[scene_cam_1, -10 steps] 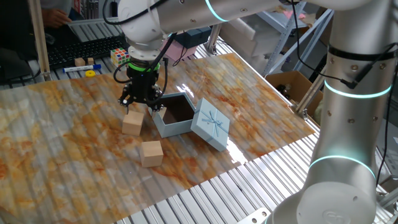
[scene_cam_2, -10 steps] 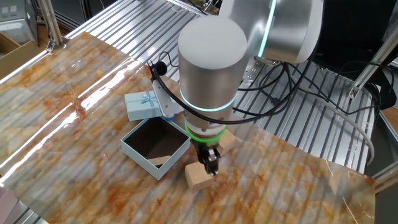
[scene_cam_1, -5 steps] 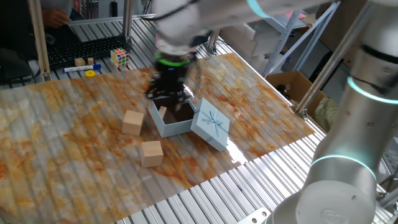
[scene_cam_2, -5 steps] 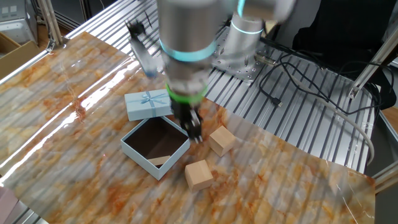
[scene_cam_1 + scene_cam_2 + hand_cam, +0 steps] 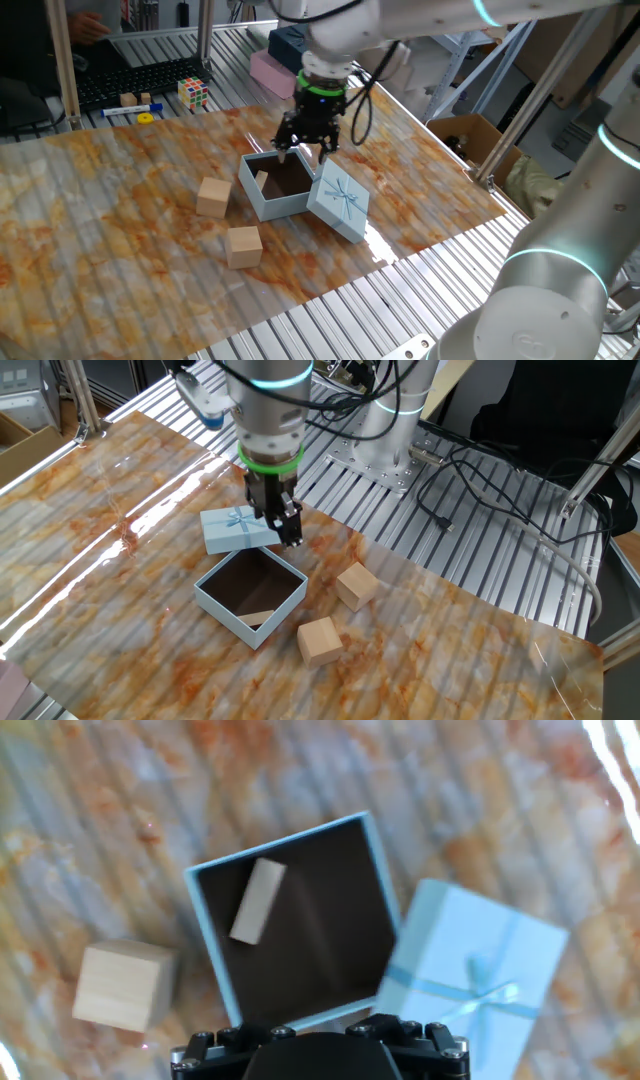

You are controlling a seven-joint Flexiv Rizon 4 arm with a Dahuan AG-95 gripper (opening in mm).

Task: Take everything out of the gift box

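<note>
Now your empty, spread gripper (image 5: 309, 152) hovers above the gift box (image 5: 262, 201); centre over the remaining block (image 5: 257, 900), then descend.

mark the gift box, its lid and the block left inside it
gift box (image 5: 205, 935), hand view, left wall.
lid (image 5: 470, 975), hand view, top face by the ribbon drawing.
block inside (image 5: 257, 900), hand view, its pale upper face.

left the wooden block (image 5: 212, 196) by the left side of the gift box (image 5: 279, 186), lifted clear, swung across the box to hang above its near side beside the lid (image 5: 338, 200). fingers (image 5: 284, 150) spread, empty, rolled slightly on the way.
</note>
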